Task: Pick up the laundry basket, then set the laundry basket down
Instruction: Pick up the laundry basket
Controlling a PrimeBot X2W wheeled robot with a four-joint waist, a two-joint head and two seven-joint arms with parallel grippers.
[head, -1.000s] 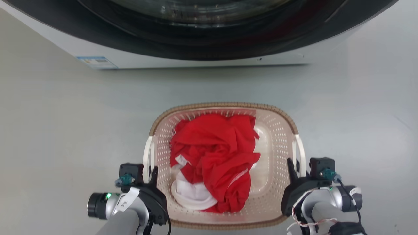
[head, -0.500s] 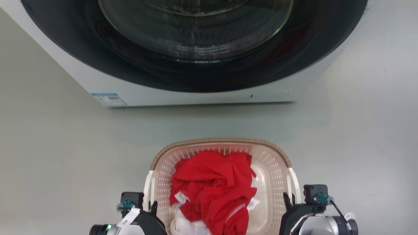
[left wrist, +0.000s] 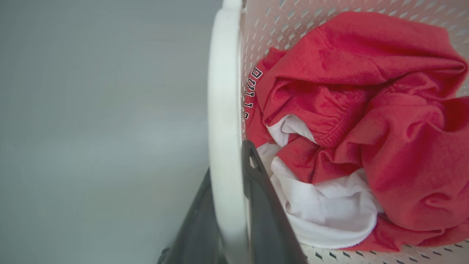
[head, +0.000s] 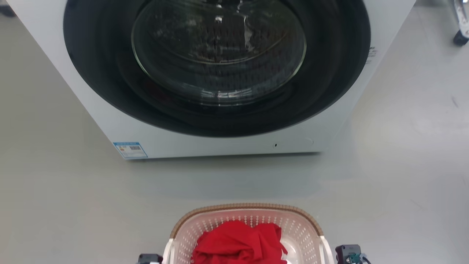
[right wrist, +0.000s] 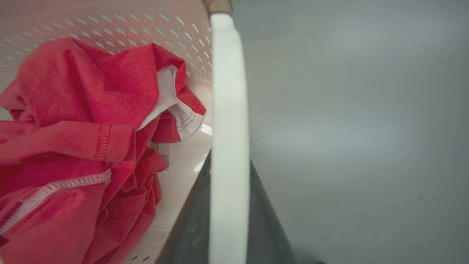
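Here the left pincer (left wrist: 229, 161) clamps the left handle (left wrist: 223, 91) of the laundry basket (head: 249, 207), the right pincer (right wrist: 230, 161) its right handle (right wrist: 229, 91); red clothing (head: 238, 244) lies inside, washing machine (head: 220, 121) ahead.

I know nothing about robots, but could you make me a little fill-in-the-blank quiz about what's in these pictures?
1. The big crumpled garment in the laundry basket is ___.
2. The left end effector and the right end effector each straddle a white ___ of the basket.
3. The round glass door beyond the basket belongs to a ___.

Missing words: red; handle; washing machine.
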